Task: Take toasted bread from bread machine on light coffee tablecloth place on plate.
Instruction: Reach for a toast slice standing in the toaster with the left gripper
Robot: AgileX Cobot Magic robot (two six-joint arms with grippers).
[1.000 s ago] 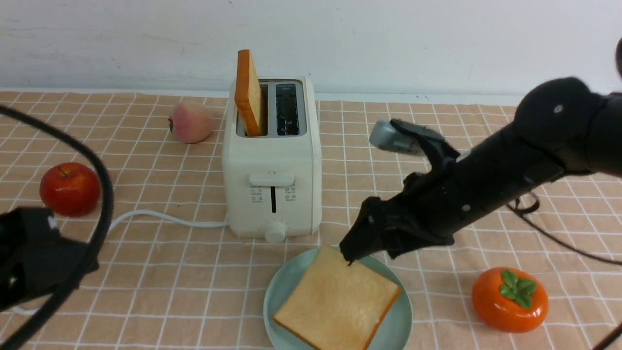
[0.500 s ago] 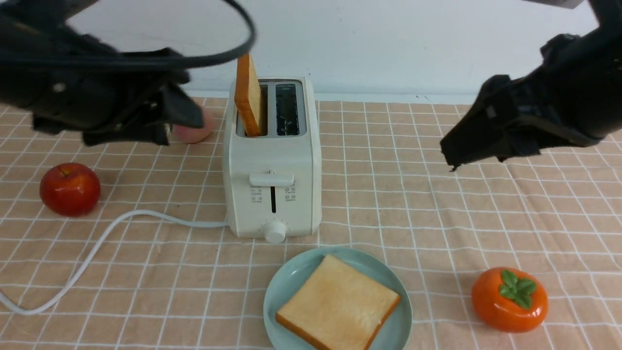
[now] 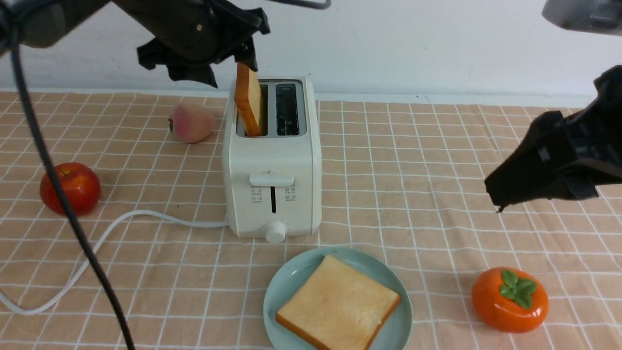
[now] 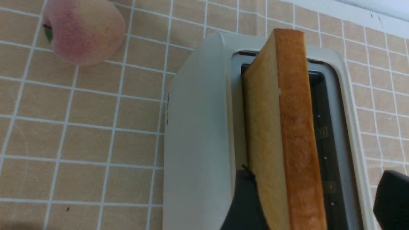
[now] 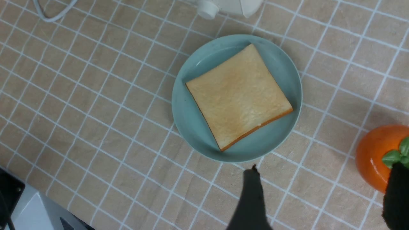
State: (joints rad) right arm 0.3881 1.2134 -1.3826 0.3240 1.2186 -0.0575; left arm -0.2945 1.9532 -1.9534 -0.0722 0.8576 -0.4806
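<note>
Above the bread machine [image 4: 198, 143], left gripper [image 4: 315, 179] is straddling upright toasted bread [image 4: 287, 127], jaws apart — right gripper [image 5: 324, 172] is hovering spread near persimmon [image 3: 509, 300].

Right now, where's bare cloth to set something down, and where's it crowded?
Widest bare patch: right of the bread machine, behind the persimmon. Smaller one front-left, between the cord and the plate. Crowded: left side, with peach and apple.
</note>
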